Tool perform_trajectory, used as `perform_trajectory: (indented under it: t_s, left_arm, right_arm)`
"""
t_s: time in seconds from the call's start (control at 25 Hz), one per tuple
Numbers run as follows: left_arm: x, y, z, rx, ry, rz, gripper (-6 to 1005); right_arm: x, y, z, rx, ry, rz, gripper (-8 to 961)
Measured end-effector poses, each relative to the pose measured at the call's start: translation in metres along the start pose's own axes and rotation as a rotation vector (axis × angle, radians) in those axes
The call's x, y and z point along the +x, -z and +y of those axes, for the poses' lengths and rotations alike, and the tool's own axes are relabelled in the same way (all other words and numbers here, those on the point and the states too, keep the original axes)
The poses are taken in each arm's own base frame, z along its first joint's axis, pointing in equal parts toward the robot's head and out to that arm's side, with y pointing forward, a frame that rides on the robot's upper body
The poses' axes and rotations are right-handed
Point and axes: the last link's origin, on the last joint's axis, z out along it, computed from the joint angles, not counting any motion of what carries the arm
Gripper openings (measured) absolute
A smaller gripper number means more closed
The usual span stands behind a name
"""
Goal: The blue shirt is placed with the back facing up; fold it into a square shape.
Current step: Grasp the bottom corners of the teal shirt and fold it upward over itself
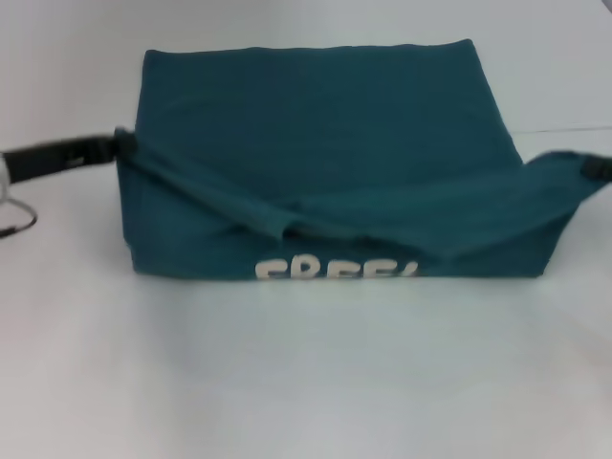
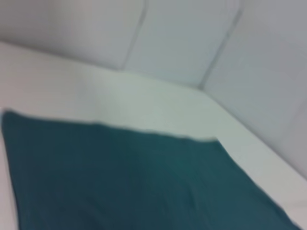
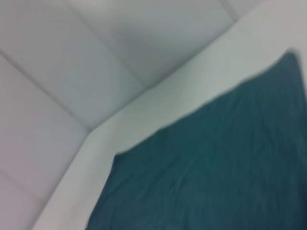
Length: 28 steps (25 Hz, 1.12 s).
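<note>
The blue shirt (image 1: 316,124) lies on the white table (image 1: 306,373), with white lettering (image 1: 335,270) showing along its near edge. A fold of its fabric is raised and stretched across the near half, sagging in the middle. My left gripper (image 1: 117,145) holds this fold at the shirt's left edge. The right gripper (image 1: 591,166) holds the pulled-out corner at the right edge. Both wrist views show only flat shirt cloth (image 2: 120,182) (image 3: 216,172) on the table, with no fingers in sight.
A dark cable loop (image 1: 17,218) hangs from my left arm (image 1: 53,160). Pale wall panels (image 2: 182,43) (image 3: 72,57) rise beyond the table's far edge. Bare white table lies in front of the shirt.
</note>
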Motion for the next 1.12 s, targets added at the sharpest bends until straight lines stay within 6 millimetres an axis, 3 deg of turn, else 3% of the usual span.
perform_trajectory:
  t_s: [0.04,0.32,0.6,0.84,1.12]
  left_arm:
    - [0.003,-0.005,0.001,0.006,0.005,0.014,18]
    - [0.025,-0.04,0.008,0.079,0.023,0.17,18]
    - [0.028,-0.058,0.012,0.147,0.006,0.258,18]
    - [0.023,-0.07,0.013,0.21,-0.025,0.3,18]
    - [0.017,-0.075,0.015,0.228,-0.032,0.323,17]
  right_arm:
    - [0.0,0.0,0.0,0.0,0.0,0.0,36]
    - [-0.022,-0.053,0.011,0.134,0.152,-0.077,35]
    - [-0.034,-0.091,0.022,0.26,0.283,-0.102,36]
    - [-0.04,-0.111,0.033,0.325,0.365,-0.105,45]
    - [-0.037,-0.12,0.037,0.346,0.392,-0.121,60]
